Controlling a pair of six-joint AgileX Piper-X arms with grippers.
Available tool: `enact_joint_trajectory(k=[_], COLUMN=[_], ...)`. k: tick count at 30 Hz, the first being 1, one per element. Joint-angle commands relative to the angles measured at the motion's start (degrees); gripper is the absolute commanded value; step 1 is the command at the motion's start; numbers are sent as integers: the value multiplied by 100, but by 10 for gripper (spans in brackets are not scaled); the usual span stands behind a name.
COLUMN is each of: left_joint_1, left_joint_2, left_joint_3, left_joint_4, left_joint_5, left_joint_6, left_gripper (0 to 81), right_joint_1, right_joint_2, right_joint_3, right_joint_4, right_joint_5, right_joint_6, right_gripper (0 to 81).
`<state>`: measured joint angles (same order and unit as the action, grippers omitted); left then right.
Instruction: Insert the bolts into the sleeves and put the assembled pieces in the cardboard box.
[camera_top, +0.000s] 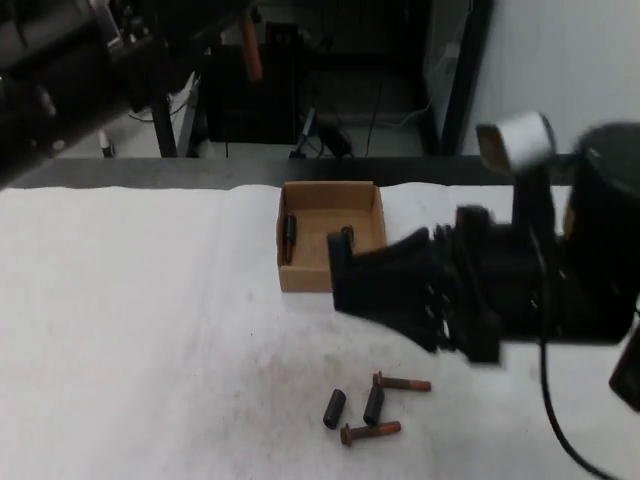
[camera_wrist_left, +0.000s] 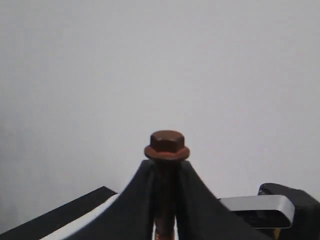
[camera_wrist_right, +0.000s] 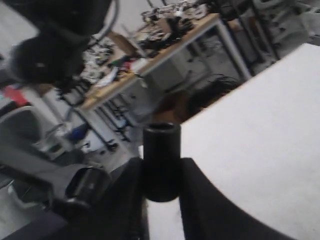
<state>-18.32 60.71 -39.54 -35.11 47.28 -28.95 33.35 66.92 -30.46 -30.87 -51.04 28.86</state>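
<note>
Bolt (camera_wrist_left: 166, 146) clamped in left gripper (camera_wrist_left: 166, 169), head outward. Right gripper (camera_wrist_right: 161, 176) grips sleeve (camera_wrist_right: 161, 155), bore facing out. Next: bring both axes collinear.

White cloth (camera_top: 120, 330) covers the desk (camera_top: 150, 172). A pale wall (camera_top: 560, 60) stands behind it. A cluttered wood-topped workbench (camera_wrist_right: 165, 50) occupies the room.

Cardboard box (camera_top: 305, 277) on the bench (camera_top: 130, 330), a piece (camera_top: 289, 237) inside by its left wall; bolts (camera_top: 370, 431) and sleeves (camera_top: 334, 408) before it
</note>
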Motion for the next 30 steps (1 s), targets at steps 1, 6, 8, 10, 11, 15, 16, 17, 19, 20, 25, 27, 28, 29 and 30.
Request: enact_joint_trajectory(k=[1, 6, 8, 10, 11, 15, 16, 17, 19, 20, 25, 27, 28, 29, 30], left_joint_1=[3, 3, 3, 3, 3, 3, 3, 3, 3, 3, 3, 3, 3, 3, 3], left_joint_2=[164, 659, 776, 824, 822, 822, 822, 822, 822, 822, 822, 822, 822, 822, 822], left_joint_3=[-19, 29, 85, 147, 169, 180, 180, 180, 180, 180, 305, 392, 436, 472, 515], left_joint_4=[-396, -457, -457, -457, -457, -501, -506, -506, -506, -506, -920, -1147, -1252, -1308, -1382], left_joint_5=[704, 1541, 1647, 1649, 1649, 1663, 1663, 1663, 1663, 1663, 1653, 1620, 1616, 1604, 1568], left_joint_6=[-393, -461, -401, -265, -208, -141, -141, -141, -141, -141, -207, -310, -355, -376, -411], left_gripper=[1, 1, 1, 1, 1, 1, 1, 1, 1, 1, 1, 1, 1, 1, 1], right_joint_1=[-20, -30, -73, -109, -136, -137, -137, -137, -137, -126, -126, -126, -126, -126, -126], right_joint_2=[6, 187, 346, 536, 648, 1082, 1155, 1240, 1371, 1425, 1587, 1612, 1611, 1611, 1611], right_joint_3=[140, 151, 151, 151, 151, 151, 139, 139, 120, 95, -227, -389, -441, -495, -544], right_joint_4=[-996, -1037, -1037, -1037, -1037, -1065, -1105, -1215, -1512, -1688, -1951, -1946, -1949, -1948, -1948], right_joint_5=[-872, -912, -888, -888, -888, -583, -513, -471, -459, -459, -459, -459, -459, -459, -470], right_joint_6=[342, 45, 48, 71, 70, 70, 31, 22, 104, 216, 386, 386, 386, 386, 386], right_gripper=[8, 8, 8, 8, 8, 8, 8, 8, 8, 8, 8, 8, 8, 8, 8])
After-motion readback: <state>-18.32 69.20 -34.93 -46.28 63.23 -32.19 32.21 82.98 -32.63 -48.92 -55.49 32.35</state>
